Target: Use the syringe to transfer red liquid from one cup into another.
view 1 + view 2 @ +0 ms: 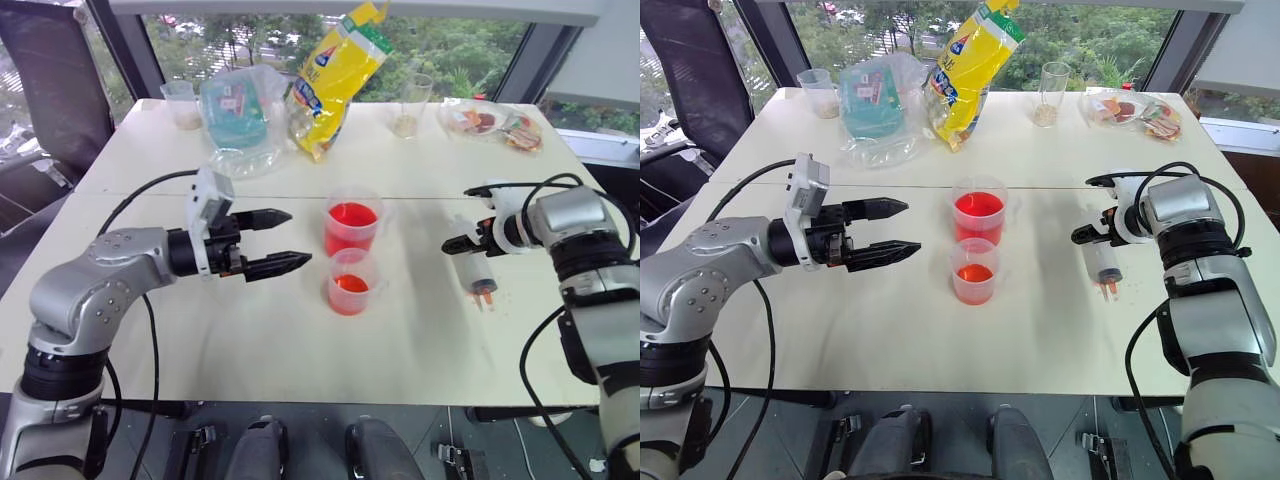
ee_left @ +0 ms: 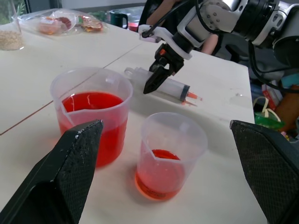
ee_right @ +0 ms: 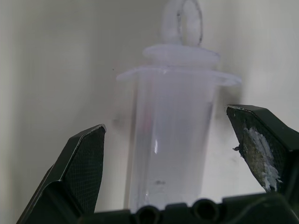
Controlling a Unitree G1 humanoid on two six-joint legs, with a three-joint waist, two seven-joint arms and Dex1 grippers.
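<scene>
My right tool [image 3: 168, 154] stood open astride the syringe [image 3: 170, 140] lying at the surface's [image 1: 250, 340] right; my left tool [image 1: 285, 242] hovered open at centre-left.

On my feed, the white table [image 1: 250, 350] carries clutter along its far edge. A yellow bag [image 1: 335, 75] stands tilted beside a clear plastic bag with teal contents [image 1: 235, 115]. A small cup [image 1: 182, 103] sits at the far left corner (beige contents). A tall glass [image 1: 413, 103] stands near a clear snack packet [image 1: 490, 125].
</scene>
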